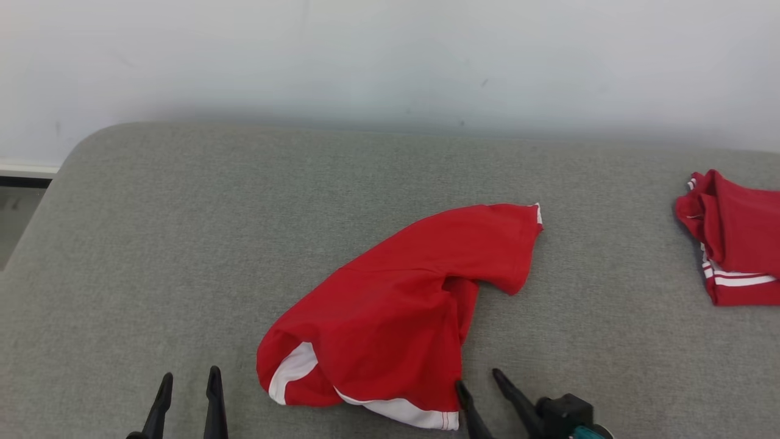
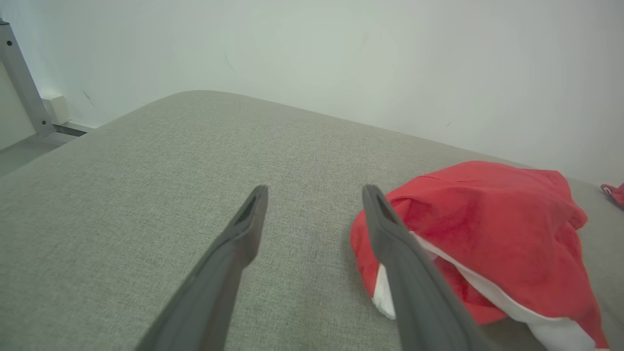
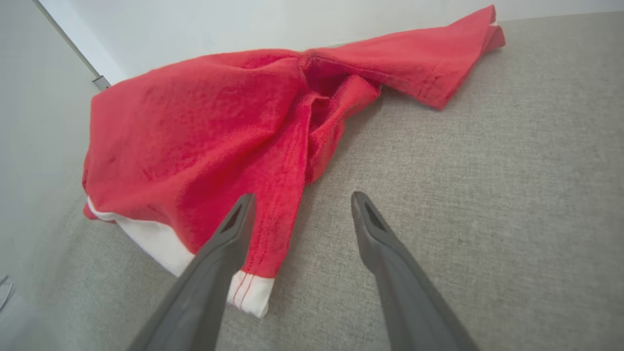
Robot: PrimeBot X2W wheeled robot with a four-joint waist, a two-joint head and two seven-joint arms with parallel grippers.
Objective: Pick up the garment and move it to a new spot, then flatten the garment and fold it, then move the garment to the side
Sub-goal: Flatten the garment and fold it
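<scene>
2 red garments (image 1: pixel 390 305) (image 1: pixel 740 244); 2 tools (image 1: pixel 189 375) (image 1: pixel 478 378), open.

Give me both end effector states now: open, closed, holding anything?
Left end effector: open, empty, beside the red garment.
Right end effector: open, empty, at the garment's near corner.

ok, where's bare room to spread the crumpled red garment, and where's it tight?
Widest bare patch: grey surface, left half, from its rounded edge to the crumpled garment. Also the back strip between garment and wall, and a narrower gap before the folded red garment at right. Tight: the near edge, where left gripper and right gripper flank the hem.
</scene>
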